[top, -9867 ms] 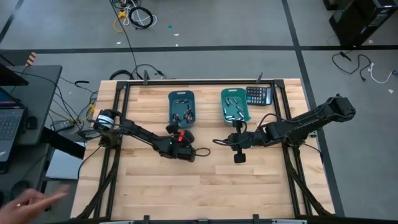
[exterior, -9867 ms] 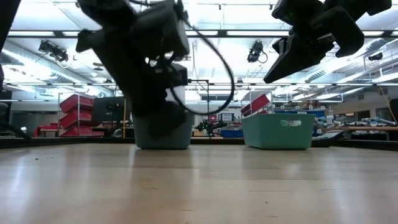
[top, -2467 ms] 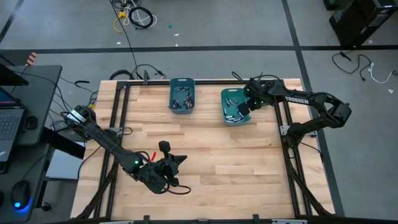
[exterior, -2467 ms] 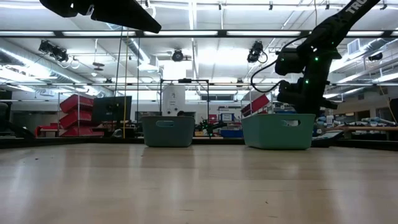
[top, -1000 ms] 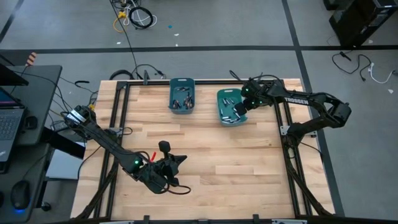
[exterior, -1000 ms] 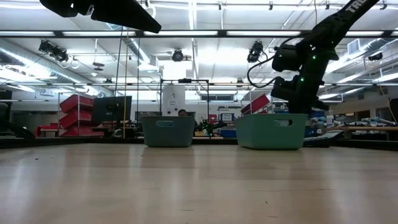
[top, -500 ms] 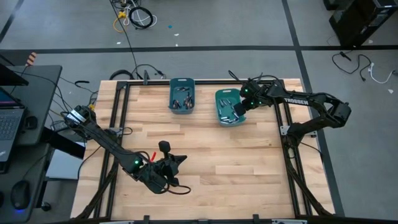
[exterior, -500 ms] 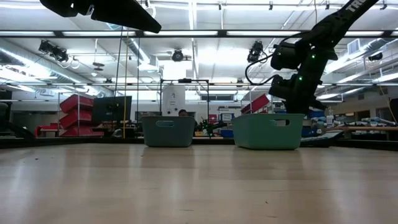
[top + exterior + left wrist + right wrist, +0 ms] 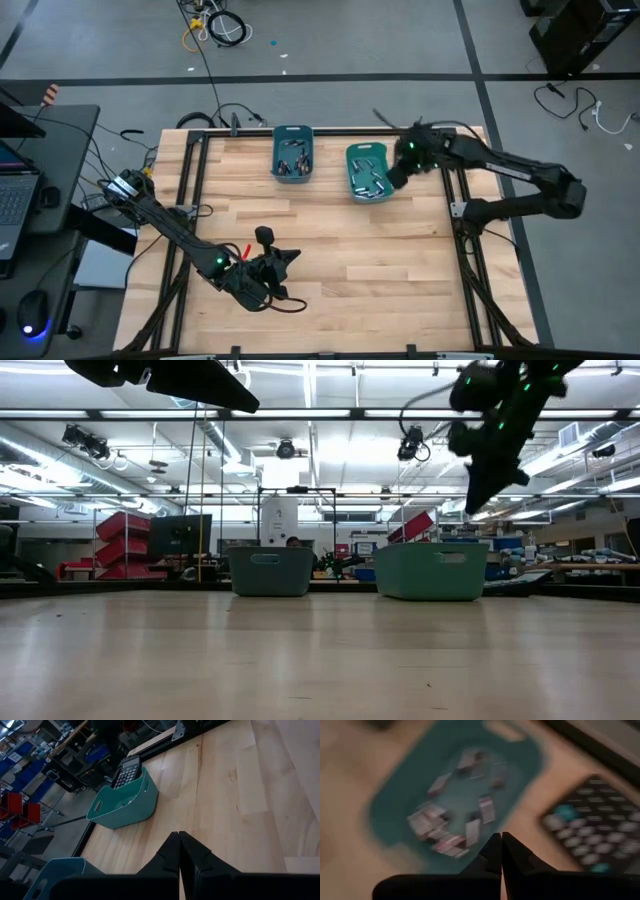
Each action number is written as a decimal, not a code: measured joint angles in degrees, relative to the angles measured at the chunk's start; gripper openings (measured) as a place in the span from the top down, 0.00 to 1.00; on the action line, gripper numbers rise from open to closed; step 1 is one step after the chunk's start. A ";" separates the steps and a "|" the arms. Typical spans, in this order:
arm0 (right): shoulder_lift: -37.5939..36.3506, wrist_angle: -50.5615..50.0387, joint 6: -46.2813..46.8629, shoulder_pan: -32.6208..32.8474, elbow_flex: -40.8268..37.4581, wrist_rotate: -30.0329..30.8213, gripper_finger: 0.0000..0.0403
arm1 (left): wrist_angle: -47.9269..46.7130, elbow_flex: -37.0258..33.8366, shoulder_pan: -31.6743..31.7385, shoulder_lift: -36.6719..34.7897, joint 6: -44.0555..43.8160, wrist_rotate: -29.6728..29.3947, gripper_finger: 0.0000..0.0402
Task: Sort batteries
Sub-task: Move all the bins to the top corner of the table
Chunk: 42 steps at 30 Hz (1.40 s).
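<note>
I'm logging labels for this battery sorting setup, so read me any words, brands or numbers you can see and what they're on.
None can be read.
Calculator: key markings blurred.
Batteries in the teal bin: wrappers blurred.
Shop signs behind the table: too small.

My left gripper (image 9: 268, 234) rests low near the front edge of the table, fingers together. My right gripper (image 9: 396, 180) is raised near the far edge, closed.

batteries (image 9: 368, 181) loose in two bins
</note>
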 joint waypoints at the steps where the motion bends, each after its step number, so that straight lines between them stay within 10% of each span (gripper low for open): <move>1: -1.25 -0.82 0.11 1.99 0.00 -1.12 1.00 | 0.00 0.00 0.00 0.00 0.00 0.00 1.00; 16: 1.97 -10.17 18.32 30.57 -0.07 2.28 1.00 | 0.53 0.00 0.02 0.00 -0.24 0.02 1.00; 42: 14.30 -6.23 11.47 19.02 -0.13 13.04 1.00 | 0.39 -0.01 0.00 -0.02 -0.26 0.70 1.00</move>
